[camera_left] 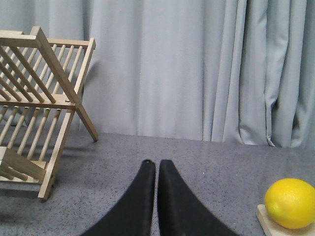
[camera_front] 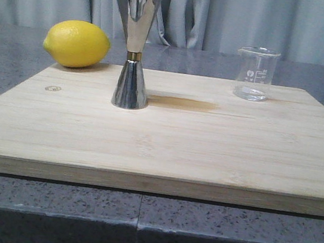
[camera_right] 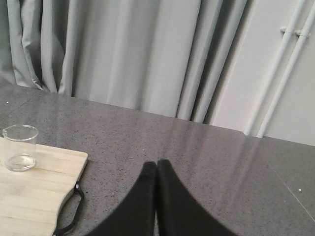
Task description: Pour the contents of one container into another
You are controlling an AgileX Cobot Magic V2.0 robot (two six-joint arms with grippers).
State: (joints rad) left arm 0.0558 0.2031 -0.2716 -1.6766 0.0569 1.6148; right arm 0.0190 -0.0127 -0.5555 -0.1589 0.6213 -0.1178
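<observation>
1. The right gripper (camera_right: 156,169) has its two black fingers pressed together and holds nothing. It hangs over the grey tabletop (camera_right: 197,147), off the wooden board (camera_right: 29,196).
2. The left gripper (camera_left: 153,169) is pressed together too, and empty. It sits near the lemon (camera_left: 290,202) and the wooden rack (camera_left: 39,98).
3. The glass beaker (camera_front: 256,73) stands upright on the far right part of the board. There may be a little clear liquid at its bottom.
4. The steel jigger (camera_front: 135,48) stands tall near the middle of the board, well apart from the beaker.
5. The right arm is likely nearer the beaker, so it would have to open up and go forward and to its left.
</observation>
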